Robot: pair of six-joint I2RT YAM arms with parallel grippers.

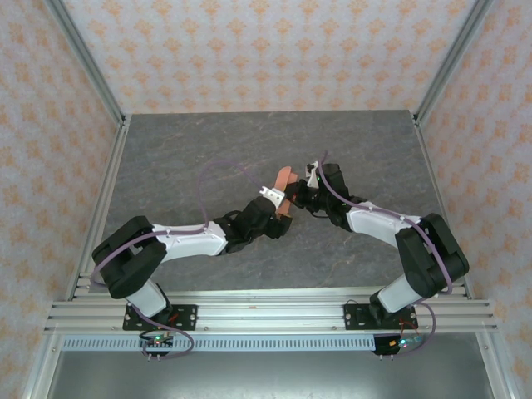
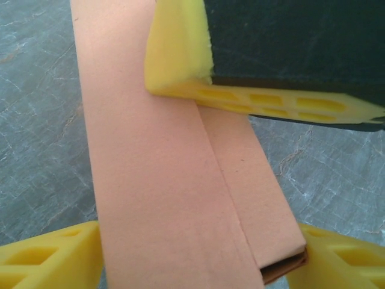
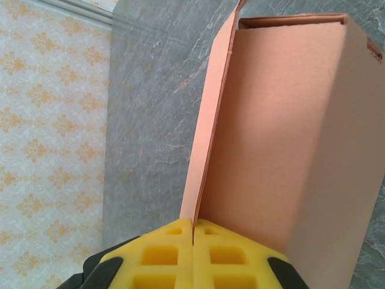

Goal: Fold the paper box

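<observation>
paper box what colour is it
The paper box is plain salmon-orange, clearest in the right wrist view.

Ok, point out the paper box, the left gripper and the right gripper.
paper box (image 3: 301,150), right wrist view, broad side panel.
right gripper (image 3: 194,224), right wrist view, fingertips pinching the flap.
left gripper (image 2: 198,241), left wrist view, midway between its fingers.

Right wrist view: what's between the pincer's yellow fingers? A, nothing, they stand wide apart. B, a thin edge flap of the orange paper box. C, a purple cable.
B: the right pincer is pressed shut on a thin flap of the paper box, whose edge runs straight down into the closed seam.
</observation>
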